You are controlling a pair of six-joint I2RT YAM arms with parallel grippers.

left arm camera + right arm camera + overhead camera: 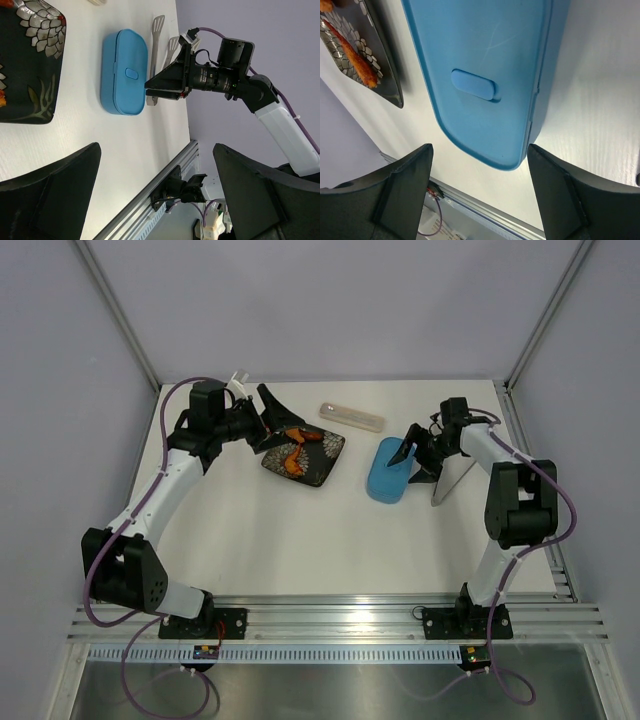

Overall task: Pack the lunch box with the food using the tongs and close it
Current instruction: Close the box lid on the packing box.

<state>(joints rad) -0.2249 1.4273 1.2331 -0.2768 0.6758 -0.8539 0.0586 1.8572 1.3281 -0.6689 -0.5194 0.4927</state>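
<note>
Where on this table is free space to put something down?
The wide front of the table, between the plate, the lunch box and the near edge, is bare. The back is crowded: plate, translucent case, lunch box and tongs lie close together.

White table top (300, 550), matt, faint wood grain in the wrist views; enclosed on three sides by plain pale grey-lilac panels: back wall (330, 300), left wall (60, 390), right wall (600, 360); aluminium corner posts (115, 310) at the back corners; ribbed aluminium rail (340, 620) along the near edge; below it a dull grey sheet (330, 690), possibly a lower shelf; light even, shadows soft.
</note>
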